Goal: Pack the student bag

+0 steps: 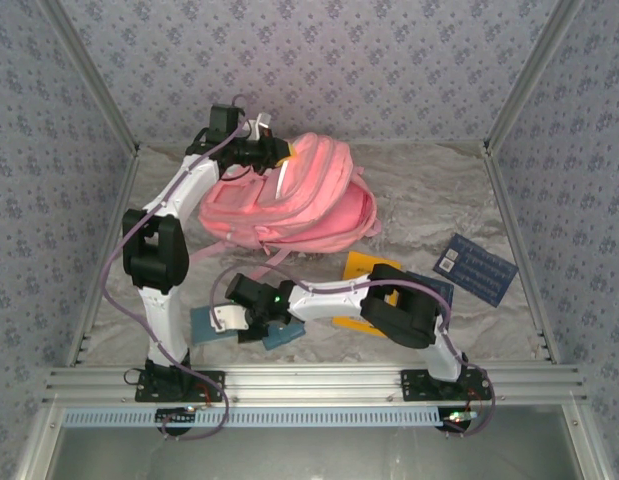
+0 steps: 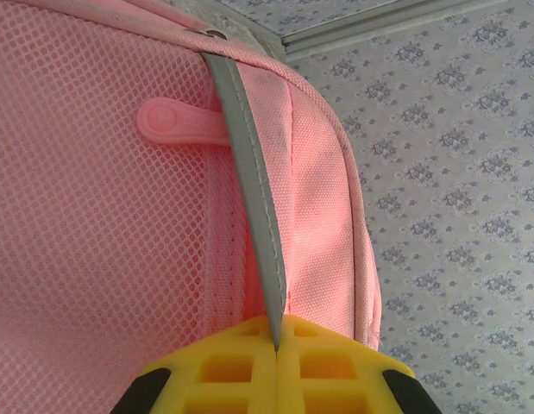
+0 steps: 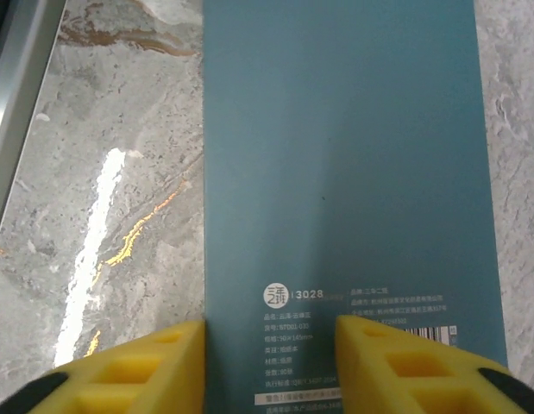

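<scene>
At the worktop's far side the left gripper is clamped shut on the bag's grey strap, probably to steady it, while the half-open right gripper hovers over a notebook, likely to grab it.

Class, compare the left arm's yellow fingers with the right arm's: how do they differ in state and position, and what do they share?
The left arm's yellow fingers are shut on a grey strap of the soft pink fabric backpack; the right arm's yellow fingers stand apart over a flat teal notebook. The left fingers are at the far side of the marbled table, the right fingers near its front edge. Both pairs are yellow lattice blocks.
</scene>
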